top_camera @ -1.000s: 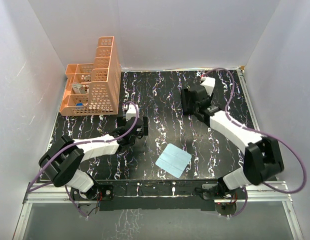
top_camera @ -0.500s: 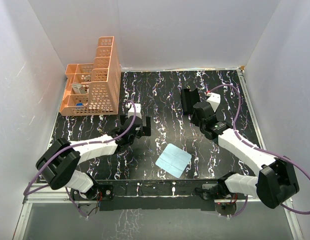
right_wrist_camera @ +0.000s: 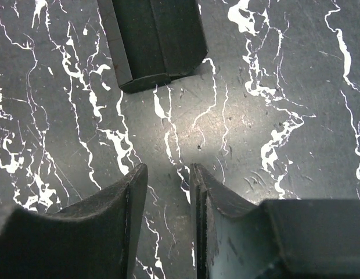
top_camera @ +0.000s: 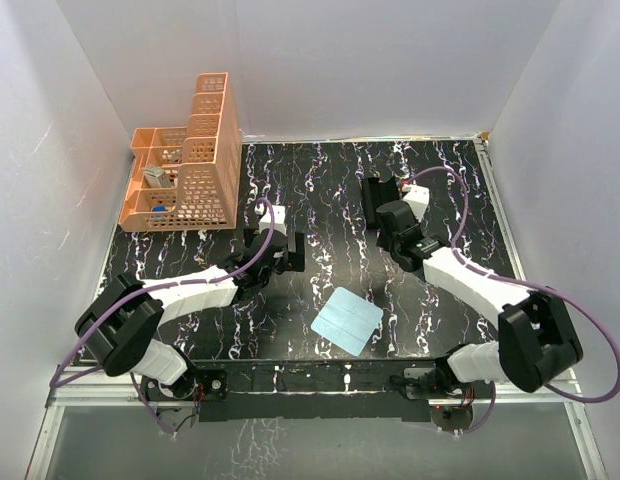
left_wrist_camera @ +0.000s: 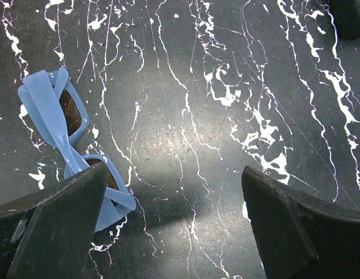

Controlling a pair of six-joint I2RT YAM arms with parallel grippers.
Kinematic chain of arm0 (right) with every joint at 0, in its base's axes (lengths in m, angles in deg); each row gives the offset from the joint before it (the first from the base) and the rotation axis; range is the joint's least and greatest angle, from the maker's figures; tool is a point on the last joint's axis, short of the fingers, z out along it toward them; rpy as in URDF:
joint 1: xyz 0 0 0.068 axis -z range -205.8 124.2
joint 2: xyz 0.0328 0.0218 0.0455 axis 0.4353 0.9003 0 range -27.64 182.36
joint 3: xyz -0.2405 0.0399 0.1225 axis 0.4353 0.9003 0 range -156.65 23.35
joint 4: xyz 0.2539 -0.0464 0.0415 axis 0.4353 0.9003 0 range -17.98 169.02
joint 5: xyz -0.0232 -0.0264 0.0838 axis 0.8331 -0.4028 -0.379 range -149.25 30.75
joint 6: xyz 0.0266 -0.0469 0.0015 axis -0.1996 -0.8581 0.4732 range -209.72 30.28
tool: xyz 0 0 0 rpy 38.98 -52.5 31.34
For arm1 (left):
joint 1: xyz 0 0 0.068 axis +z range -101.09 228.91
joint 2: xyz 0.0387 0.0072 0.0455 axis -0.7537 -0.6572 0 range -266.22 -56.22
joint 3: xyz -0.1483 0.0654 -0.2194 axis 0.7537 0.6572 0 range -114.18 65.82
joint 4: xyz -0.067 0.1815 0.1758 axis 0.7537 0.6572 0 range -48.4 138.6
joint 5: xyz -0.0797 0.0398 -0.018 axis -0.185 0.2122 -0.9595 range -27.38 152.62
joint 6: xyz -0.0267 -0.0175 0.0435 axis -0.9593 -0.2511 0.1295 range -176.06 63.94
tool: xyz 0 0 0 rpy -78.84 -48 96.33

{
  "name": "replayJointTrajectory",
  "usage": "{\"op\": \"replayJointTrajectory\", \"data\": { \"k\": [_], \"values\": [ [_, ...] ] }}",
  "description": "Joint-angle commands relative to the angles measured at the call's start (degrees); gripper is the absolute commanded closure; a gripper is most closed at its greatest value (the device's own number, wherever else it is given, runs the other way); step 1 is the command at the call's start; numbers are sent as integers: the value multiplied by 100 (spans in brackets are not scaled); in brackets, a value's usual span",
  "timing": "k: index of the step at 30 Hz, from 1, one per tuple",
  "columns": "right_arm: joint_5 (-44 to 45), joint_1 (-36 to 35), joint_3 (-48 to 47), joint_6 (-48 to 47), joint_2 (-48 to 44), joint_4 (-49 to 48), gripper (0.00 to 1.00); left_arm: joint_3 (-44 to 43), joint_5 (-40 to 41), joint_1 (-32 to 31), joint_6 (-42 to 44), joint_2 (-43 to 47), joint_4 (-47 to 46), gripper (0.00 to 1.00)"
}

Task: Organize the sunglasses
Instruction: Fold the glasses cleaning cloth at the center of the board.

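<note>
The sunglasses (left_wrist_camera: 64, 131), a folded pair with a blue frame and brown lenses, lie on the black marbled table at the left of the left wrist view. Their near end sits just behind my left finger (left_wrist_camera: 58, 226). My left gripper (left_wrist_camera: 174, 171) is wide open and empty, low over the table. In the top view it (top_camera: 278, 250) hides the sunglasses. The black glasses case (top_camera: 375, 195) lies open at the back right. My right gripper (right_wrist_camera: 168, 170) hangs just in front of the case (right_wrist_camera: 154, 38), its jaws a narrow gap apart with nothing between them.
A light blue square cloth (top_camera: 347, 320) lies flat near the front centre. An orange tiered mesh organizer (top_camera: 185, 175) stands at the back left corner. White walls enclose the table on three sides.
My right gripper has drawn back from over the black case to just in front of it. My left gripper has shifted a little to the right.
</note>
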Motion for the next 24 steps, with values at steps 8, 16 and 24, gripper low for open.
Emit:
{"op": "replayJointTrajectory", "data": {
  "k": [8,16,24],
  "values": [
    [96,90,-997,-283,811,-488,73,-89,12,12,12,89,28,2],
    [-94,82,-477,-74,390,-262,71,-52,-544,12,216,38,-192,5],
    [-299,-428,187,256,-587,279,70,-172,-1630,-7,517,-156,-289,12]
  ]
}}
